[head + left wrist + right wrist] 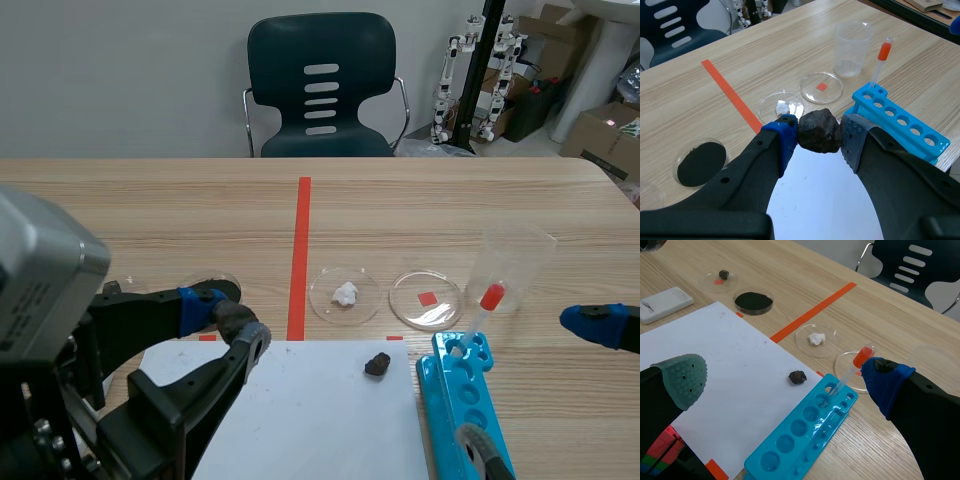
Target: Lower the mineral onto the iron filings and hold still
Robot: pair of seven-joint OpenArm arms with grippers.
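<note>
Wooden tabletop runs under both arms. Your left gripper [820, 137] is clenched on the dark mineral [819, 130], which is pinched between its blue and grey pads above the white paper [820, 200]. The dish of black iron filings [701, 163] sits off beside the blue-padded finger, apart from the mineral. Your right gripper [785, 377] is spread wide, grasping nothing, with the blue rack [805, 435] below it.

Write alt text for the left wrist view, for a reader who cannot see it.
The left gripper holds a dark mineral between its pads above a white sheet. The dish of black iron filings sits off beside the blue-padded finger, apart from the mineral; ahead are a blue rack with a dropper and a clear cup.
</note>
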